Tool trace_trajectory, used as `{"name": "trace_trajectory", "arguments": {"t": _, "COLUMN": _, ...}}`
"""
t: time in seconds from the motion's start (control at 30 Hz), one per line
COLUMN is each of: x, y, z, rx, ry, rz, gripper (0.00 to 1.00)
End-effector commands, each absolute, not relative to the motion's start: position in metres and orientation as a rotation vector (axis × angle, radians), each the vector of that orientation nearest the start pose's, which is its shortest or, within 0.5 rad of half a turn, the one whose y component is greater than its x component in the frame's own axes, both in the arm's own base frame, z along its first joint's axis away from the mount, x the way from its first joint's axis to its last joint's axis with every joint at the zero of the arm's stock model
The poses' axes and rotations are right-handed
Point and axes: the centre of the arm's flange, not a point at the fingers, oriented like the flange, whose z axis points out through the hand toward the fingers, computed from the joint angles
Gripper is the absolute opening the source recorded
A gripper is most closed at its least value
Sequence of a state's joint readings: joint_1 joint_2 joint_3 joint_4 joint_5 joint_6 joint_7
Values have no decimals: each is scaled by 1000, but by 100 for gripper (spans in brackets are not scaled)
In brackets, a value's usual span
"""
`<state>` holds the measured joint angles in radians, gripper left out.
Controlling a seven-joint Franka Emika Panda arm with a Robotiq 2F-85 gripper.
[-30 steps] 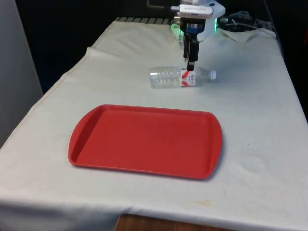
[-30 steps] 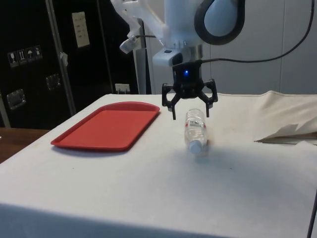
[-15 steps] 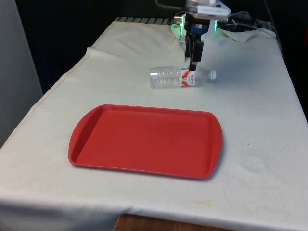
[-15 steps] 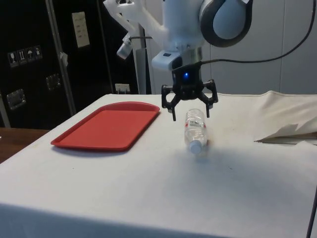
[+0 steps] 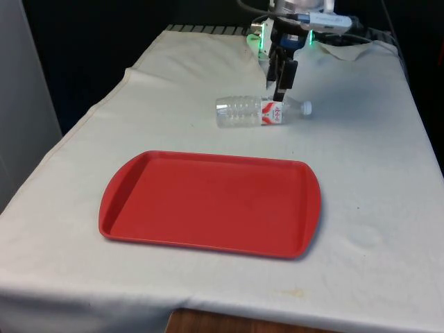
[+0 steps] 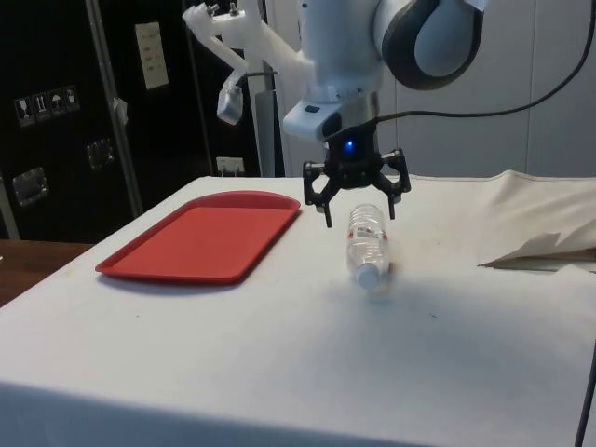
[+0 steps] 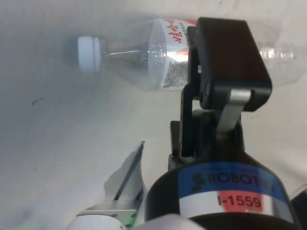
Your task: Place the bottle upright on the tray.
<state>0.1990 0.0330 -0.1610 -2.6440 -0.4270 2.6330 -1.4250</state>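
Bottle (image 5: 258,111) lay on its side on the white cloth (image 5: 361,173), clear plastic with a red and white label and a white cap (image 5: 306,107). In the front view its cap pointed to the front view's right and its base to the front view's left. In the side view the bottle (image 6: 367,242) lay with the cap toward the camera. The gripper (image 6: 356,220) hung above the bottle, over the label part, and its jaws were spread wide. In the side view one finger stood on each side of the bottle, with the tips about level with its top, and they did not touch it. In the front view the gripper (image 5: 280,90) was just above the label, near the neck end. In the wrist view the bottle (image 7: 163,52) lay crosswise beyond the fingers (image 7: 225,72), and one black finger covered a part of the label. The red tray (image 5: 208,203) lay flat on the cloth, nearer to the front camera than the bottle and well apart from it. In the side view the tray (image 6: 200,237) was beside the bottle, with bare cloth between them.
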Motion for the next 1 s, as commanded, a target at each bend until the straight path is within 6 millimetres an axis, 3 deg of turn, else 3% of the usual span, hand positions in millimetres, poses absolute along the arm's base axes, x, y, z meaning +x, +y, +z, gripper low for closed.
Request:
{"name": "trace_trajectory", "arguments": {"t": 0.0, "x": 422, "y": 27, "z": 230, "rx": 1801, "ry": 2371, "rz": -267, "gripper": 100}}
{"name": "trace_trajectory", "arguments": {"t": 0.97, "x": 419, "y": 50, "z": 230, "rx": 1720, "ry": 2261, "rz": -409, "gripper": 100}}
